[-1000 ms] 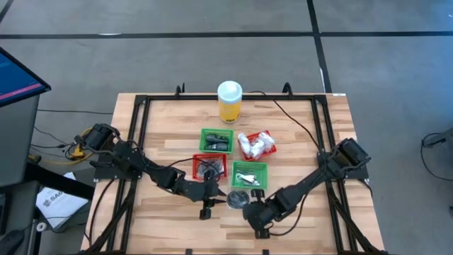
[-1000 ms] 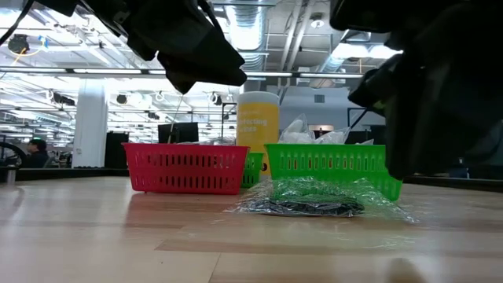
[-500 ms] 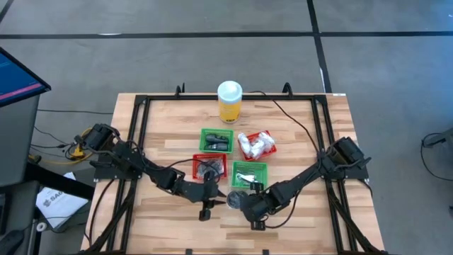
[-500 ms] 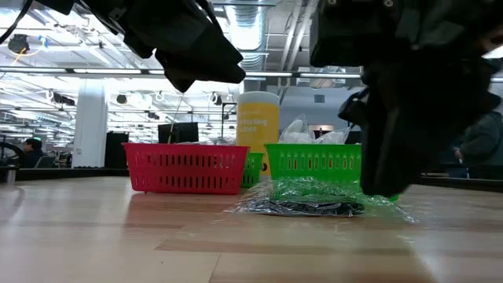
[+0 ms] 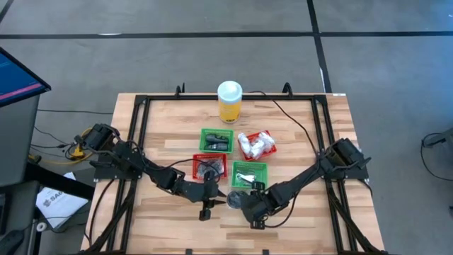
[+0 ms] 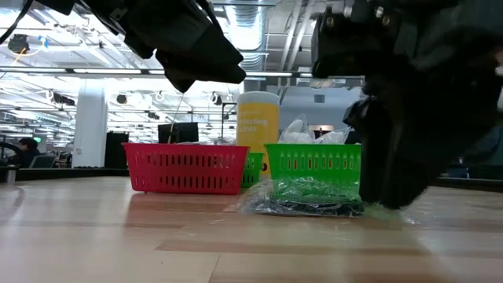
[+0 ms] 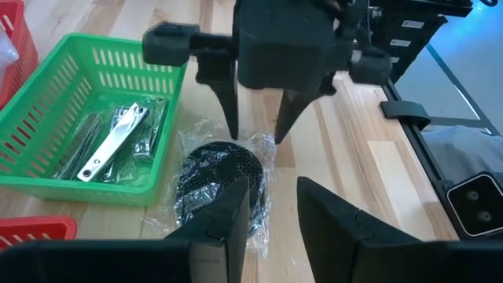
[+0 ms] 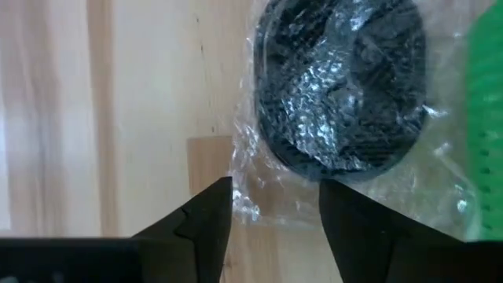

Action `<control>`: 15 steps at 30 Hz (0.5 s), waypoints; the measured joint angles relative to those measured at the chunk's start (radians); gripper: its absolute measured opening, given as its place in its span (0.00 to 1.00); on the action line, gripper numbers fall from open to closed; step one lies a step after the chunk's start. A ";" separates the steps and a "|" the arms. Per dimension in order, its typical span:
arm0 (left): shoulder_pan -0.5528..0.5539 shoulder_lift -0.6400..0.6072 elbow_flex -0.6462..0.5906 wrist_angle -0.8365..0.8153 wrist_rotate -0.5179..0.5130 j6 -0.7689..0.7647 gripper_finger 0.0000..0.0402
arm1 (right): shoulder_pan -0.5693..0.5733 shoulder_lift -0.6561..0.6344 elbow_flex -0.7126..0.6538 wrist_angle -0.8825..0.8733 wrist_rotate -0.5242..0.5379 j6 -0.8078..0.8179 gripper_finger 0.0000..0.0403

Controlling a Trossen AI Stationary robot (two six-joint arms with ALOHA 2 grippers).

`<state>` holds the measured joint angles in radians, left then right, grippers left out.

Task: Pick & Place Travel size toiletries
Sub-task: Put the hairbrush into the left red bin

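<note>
1. The right pincer, fingers apart, hangs over a black disc in clear crinkly wrap lying on the bench, just beside the green basket that holds silvery clippers.
2. The left pincer, fingers apart and empty, waits near the same disc.
3. The risk, on this showing: the fingers may pinch only loose wrap, which could slip or tear, or drag the disc against the basket.

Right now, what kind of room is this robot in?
Probably a big robot lab or workshop: a wooden table in a black frame, a bare grey floor around it, and long ceiling lights behind.
</note>
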<state>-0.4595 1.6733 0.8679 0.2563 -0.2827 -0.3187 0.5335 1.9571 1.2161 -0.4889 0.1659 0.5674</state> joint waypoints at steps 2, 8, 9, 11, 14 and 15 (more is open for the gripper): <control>0.000 0.000 0.000 0.001 0.000 0.000 0.25 | 0.000 0.015 0.000 0.001 0.002 0.008 0.45; 0.000 0.000 0.000 0.000 0.000 0.000 0.25 | 0.003 0.045 0.005 0.004 0.008 0.010 0.43; 0.000 0.000 0.000 0.000 0.000 0.000 0.25 | 0.003 0.056 0.005 0.002 0.008 0.010 0.42; 0.000 0.000 0.000 0.000 0.000 0.000 0.25 | 0.003 0.061 0.006 -0.009 0.020 0.009 0.40; 0.000 0.000 0.000 -0.001 0.000 0.000 0.25 | 0.003 0.068 0.007 -0.024 0.024 0.010 0.32; 0.000 0.000 0.000 -0.001 0.000 0.000 0.25 | 0.003 0.068 0.007 -0.029 0.024 0.010 0.28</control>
<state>-0.4595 1.6733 0.8678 0.2554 -0.2830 -0.3187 0.5362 2.0251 1.2228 -0.5177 0.1902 0.5777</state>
